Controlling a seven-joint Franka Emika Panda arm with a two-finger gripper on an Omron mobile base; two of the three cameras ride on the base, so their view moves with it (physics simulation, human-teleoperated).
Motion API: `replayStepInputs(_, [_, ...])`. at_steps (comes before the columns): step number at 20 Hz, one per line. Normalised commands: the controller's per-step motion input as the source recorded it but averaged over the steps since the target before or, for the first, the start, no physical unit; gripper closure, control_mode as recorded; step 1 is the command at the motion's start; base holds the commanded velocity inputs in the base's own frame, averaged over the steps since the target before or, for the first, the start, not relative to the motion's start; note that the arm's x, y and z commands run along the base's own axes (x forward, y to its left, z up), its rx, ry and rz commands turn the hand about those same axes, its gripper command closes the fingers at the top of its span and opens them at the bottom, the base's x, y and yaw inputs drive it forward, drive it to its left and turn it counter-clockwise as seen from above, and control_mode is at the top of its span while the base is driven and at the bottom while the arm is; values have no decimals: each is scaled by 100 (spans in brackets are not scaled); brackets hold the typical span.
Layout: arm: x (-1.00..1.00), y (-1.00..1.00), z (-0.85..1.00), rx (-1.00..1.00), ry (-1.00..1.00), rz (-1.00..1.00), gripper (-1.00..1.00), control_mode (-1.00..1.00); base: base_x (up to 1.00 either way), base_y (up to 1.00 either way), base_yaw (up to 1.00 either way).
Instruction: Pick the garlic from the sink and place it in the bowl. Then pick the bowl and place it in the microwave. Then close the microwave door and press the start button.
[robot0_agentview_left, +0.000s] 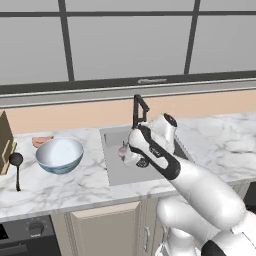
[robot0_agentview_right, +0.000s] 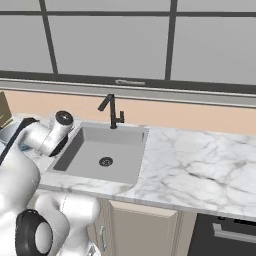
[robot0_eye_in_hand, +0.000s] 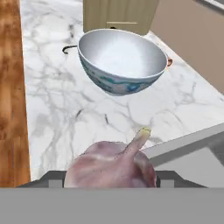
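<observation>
The gripper (robot0_eye_in_hand: 109, 177) holds the garlic (robot0_eye_in_hand: 111, 164) between its two jaws; the jaws are closed on the bulb from both sides. In the hand view the garlic is very near to the camera, pinkish and pale, and its pointed tip goes up toward the bowl (robot0_eye_in_hand: 120, 59). In the left base view the garlic (robot0_agentview_left: 123, 150) shows as a small pink spot at the end of the arm, above the left part of the sink (robot0_agentview_left: 114, 165), not down on its floor.

The bowl (robot0_agentview_left: 59, 155) stands upright on the marble counter (robot0_agentview_left: 55, 185), to the left of the sink and apart from it. It is white inside and has a blue-green pattern outside, and nothing lies in it. Behind the bowl, touching or almost touching its far rim, there is a small orange-pink thing (robot0_agentview_left: 42, 140); I cannot tell what it is. A black ladle (robot0_agentview_left: 16, 167) lies on the counter further left.

In the right base view the sink (robot0_agentview_right: 85, 145) shows its round dark drain (robot0_agentview_right: 105, 161), and the black faucet (robot0_agentview_right: 112, 112) stands at its back edge.
</observation>
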Motion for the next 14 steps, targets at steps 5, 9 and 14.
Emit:
replayStepInputs(5, [27,100,99,-31,7,-1,100,-100,0,0,0])
replayStepInputs(9, [67,95,93,-20,19,-12,100,-100,0,0,0])
replayStepInputs(14, [40,74,5,-20,15,-17,100,-100,0,0,0])
